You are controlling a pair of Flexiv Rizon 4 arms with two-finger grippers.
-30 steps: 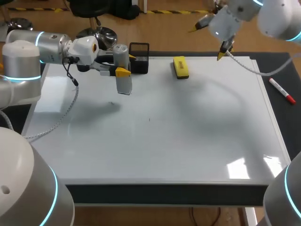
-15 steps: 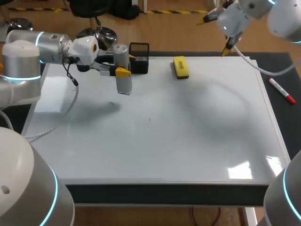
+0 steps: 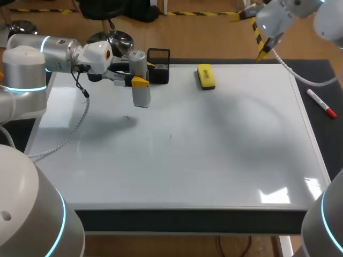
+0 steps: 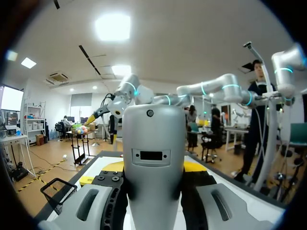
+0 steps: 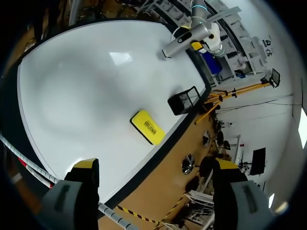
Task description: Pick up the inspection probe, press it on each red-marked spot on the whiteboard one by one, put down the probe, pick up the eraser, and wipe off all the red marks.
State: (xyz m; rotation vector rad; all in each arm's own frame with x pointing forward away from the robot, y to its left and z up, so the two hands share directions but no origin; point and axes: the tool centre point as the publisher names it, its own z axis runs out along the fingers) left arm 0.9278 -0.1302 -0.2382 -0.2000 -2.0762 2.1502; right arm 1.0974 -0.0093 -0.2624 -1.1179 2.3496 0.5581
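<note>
- Probe (image 3: 141, 95) clamped between the left gripper (image 3: 144, 73)'s yellow fingers, over the whiteboard (image 3: 214, 155)'s far left part.
- Right gripper (image 3: 250, 34) spread wide, holding nothing, beyond the whiteboard's far right corner.
- One yellow eraser (image 3: 206, 76) lies at the whiteboard's far edge; one black mesh basket (image 3: 158, 67) stands at that same edge.
- One marker (image 3: 321, 103) lies off the whiteboard's right edge.

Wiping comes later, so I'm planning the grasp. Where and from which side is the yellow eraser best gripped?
Probably grip the eraser across its two long sides, near the middle, coming straight down. It lies flat on the whiteboard, a narrow block with bare board along both sides; the basket stands apart from it.
</note>
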